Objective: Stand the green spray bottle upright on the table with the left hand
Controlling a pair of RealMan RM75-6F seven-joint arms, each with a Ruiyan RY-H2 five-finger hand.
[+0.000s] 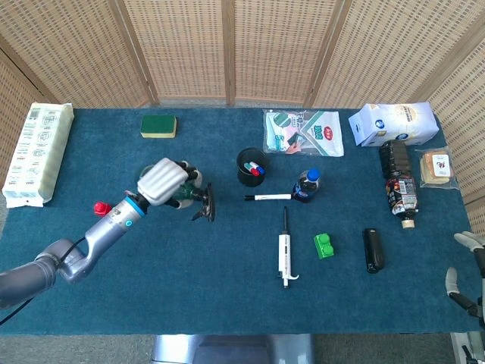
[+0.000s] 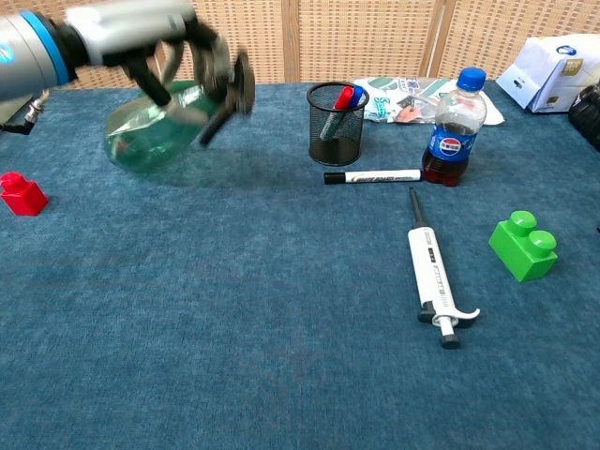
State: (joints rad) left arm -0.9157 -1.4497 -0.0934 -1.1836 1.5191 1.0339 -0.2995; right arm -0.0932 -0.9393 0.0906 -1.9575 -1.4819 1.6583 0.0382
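Spanning both views, the desk is covered in blue felt, with wicker screens behind it. Long white packet lies at the far left edge; white bag at the far right corner. Left hand is raised over the left part of the desk, fingers wrapped around the neck of the green spray bottle. Bottle is tilted, rounded base down-left and close over the felt, black trigger head up-right; whether the base touches the desk cannot be told. From the head camera the same hand covers most of the bottle, trigger head sticking out toward the mesh pen cup. Right hand shows only at the lower right frame edge, fingers apart, holding nothing. Cola bottle stands upright right of the cup, black marker just beside it. White pipette lies nearer, green brick to its right. Red brick sits at the left.
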